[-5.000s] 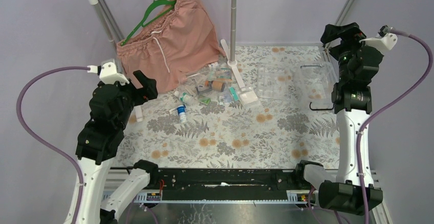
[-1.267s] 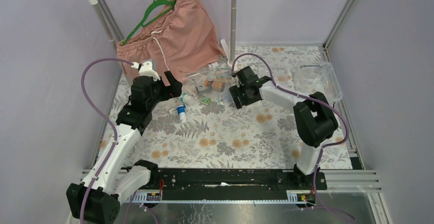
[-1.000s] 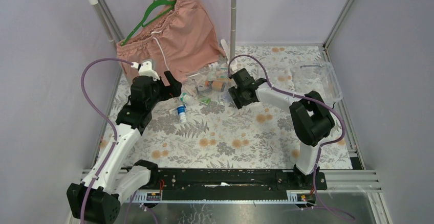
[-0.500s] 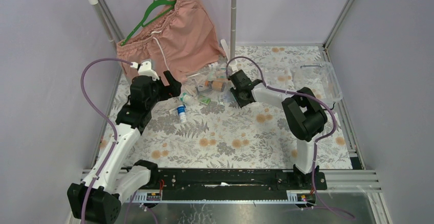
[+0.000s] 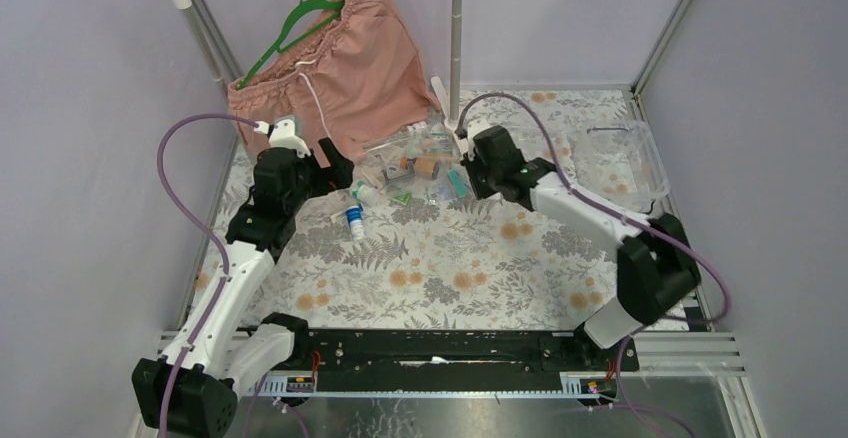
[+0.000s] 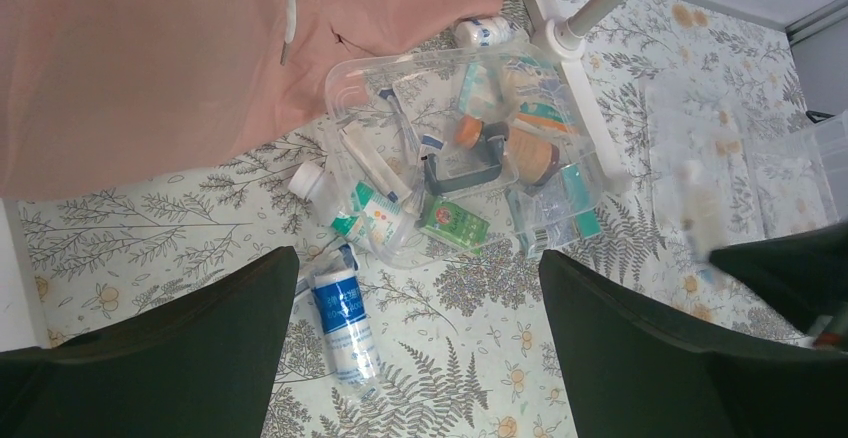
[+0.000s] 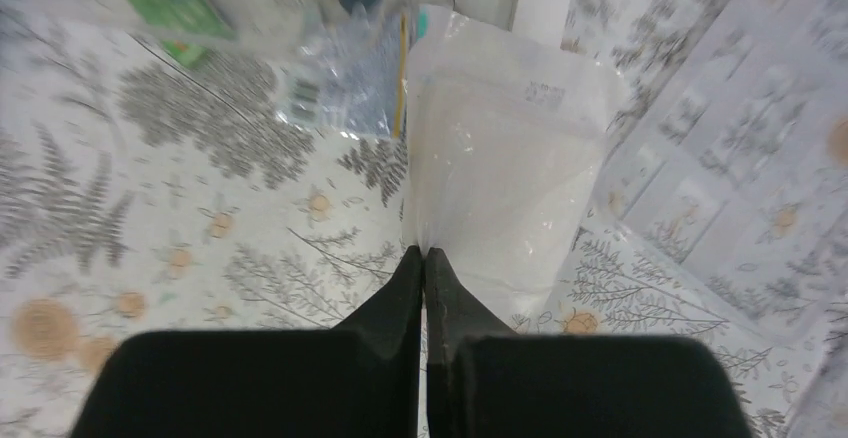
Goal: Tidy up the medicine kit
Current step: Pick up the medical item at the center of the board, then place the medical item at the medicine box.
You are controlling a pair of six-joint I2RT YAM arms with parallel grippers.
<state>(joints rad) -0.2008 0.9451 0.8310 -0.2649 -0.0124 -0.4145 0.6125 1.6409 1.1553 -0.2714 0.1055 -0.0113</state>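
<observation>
Right gripper (image 7: pixel 424 256) pinches the pouch (image 7: pixel 505 158) by its edge, beside the clear box (image 6: pixel 338 108). It could slip free. Left gripper (image 6: pixel 415 298) gapes wide.

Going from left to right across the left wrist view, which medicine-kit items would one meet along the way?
Blue-labelled bottle → green sachet → brown bottle → teal sachet → clear plastic box.
</observation>
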